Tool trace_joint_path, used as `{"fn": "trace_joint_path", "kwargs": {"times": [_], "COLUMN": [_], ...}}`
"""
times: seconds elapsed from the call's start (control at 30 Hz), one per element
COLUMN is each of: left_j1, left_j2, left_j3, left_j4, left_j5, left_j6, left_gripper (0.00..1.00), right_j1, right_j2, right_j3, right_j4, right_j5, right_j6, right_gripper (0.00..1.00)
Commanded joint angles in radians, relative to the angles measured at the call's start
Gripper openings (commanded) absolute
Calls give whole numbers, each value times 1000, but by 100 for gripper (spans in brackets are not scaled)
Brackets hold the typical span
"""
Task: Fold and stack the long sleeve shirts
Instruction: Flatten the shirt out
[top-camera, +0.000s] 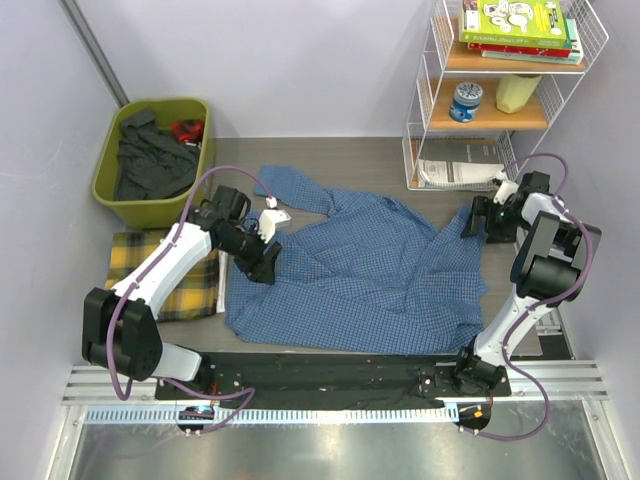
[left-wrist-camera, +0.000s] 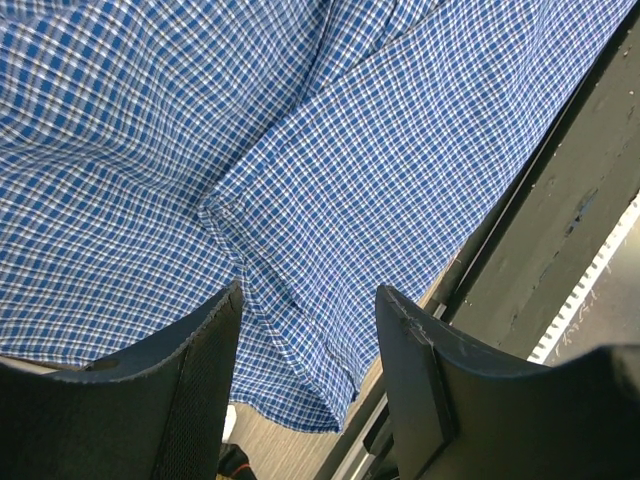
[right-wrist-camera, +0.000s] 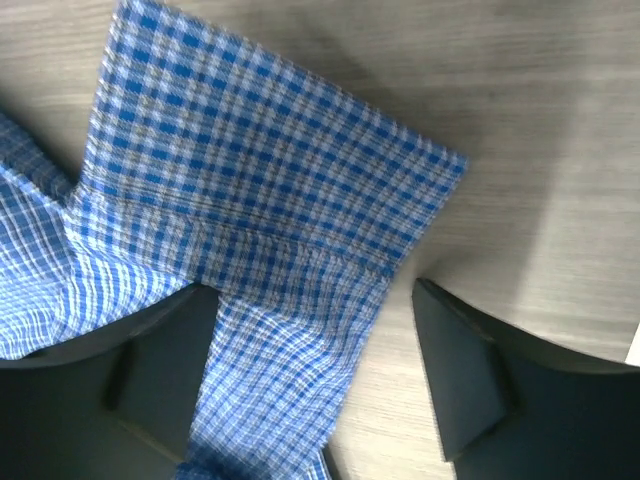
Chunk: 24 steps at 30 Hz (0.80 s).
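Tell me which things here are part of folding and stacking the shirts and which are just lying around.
Part of the job:
- blue checked shirt, spread out in the middle
- yellow plaid shirt, on its left

Just lying about:
- green bin of dark clothes
- wire shelf with books, a can, a yellow cup and papers

The yellow shirt (top-camera: 195, 290) is partly hidden under the left arm (top-camera: 165, 258). In the left wrist view the blue shirt (left-wrist-camera: 300, 150) is cut off by the top and left edges. In the right wrist view its cuff (right-wrist-camera: 270, 180) is partly covered by a finger (right-wrist-camera: 150, 380). A red item (top-camera: 187, 128) in the bin (top-camera: 150, 213), perhaps cloth, is too small to be named.
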Motion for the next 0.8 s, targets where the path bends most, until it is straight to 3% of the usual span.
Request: {"fn": "trace_joint_path", "kwargs": {"times": [0.0, 0.1, 0.13, 0.2, 0.23, 0.33, 0.4, 0.5, 0.53, 0.57, 0.63, 0.67, 0.7, 0.77], "left_j1": [0, 3, 1, 10, 15, 47, 69, 84, 92, 111, 139, 168, 180, 200], "left_j2": [-36, -37, -36, -34, -36, -37, -31, -23, -22, -11, 6, 13, 36, 52], "left_j3": [-23, -27, -29, -29, -27, -24, -20, -12, -11, -9, 2, 6, 25, 42], "left_j4": [39, 44, 42, 39, 41, 56, 70, 114, 126, 139, 169, 171, 165, 134], "left_j5": [-9, -24, -27, -27, -25, -4, 20, 39, 45, 53, 85, 93, 112, 117], "left_j6": [-6, -4, -6, -7, -9, -38, -56, -108, -145, -170, -231, -247, -259, -262], "left_gripper": [57, 57, 57, 57, 57, 57, 56, 57, 57, 57, 57, 57, 57, 57], "right_j1": [33, 34, 34, 30, 27, 18, 22, 147, 213, 398, 615, 819, 932, 1011], "right_j2": [14, 28, 15, -17, -72, -187, -314, -466, -509, -582, -676, -716, -791, -810], "right_j3": [-57, -51, -46, -33, -26, 3, 44, 61, 49, -7, -86, -159, -184, -195], "right_j4": [130, 127, 118, 74, 51, -92, -275, -527, -570, -577, -490, -380, -352, -387], "right_j5": [13, -19, -42, -81, -140, -284, -491, -613, -612, -593, -543, -497, -395, -388], "right_j6": [89, 102, 96, 58, 38, -74, -155, -337, -393, -386, -268, -237, -224, -296], "right_gripper": [76, 47, 26, 2, 1, 1, 1, 1, 1, 1, 1, 1, 14, 68]}}
